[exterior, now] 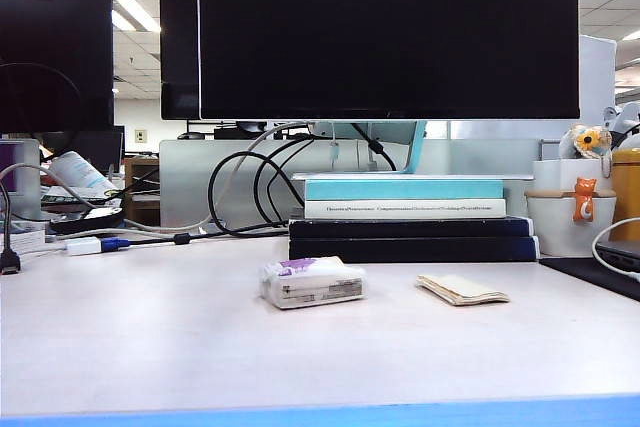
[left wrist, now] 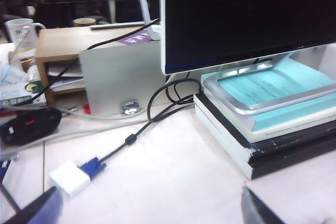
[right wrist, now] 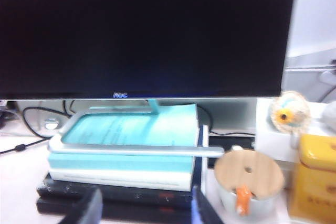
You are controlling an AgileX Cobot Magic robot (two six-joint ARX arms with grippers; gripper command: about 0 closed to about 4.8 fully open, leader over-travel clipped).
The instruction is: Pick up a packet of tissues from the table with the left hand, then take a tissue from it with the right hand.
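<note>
Left wrist view shows my left gripper (left wrist: 152, 211) spread wide and empty; my right gripper (right wrist: 144, 208) also stands apart, holding nothing. Judging by that, both steps look done: packet of tissues (exterior: 312, 282) mid-table (exterior: 150, 337), tissue (exterior: 462, 289) beside it.

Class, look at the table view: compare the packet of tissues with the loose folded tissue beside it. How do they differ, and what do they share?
The packet of tissues is thick and plastic-wrapped; the tissue is thin, bare folded paper. The packet is white with a purple patch and a printed label; the tissue is plain cream. The packet lies left of the tissue, apart from it. Both rest flat on the table, in front of the stacked books, with neither gripper on them.
</note>
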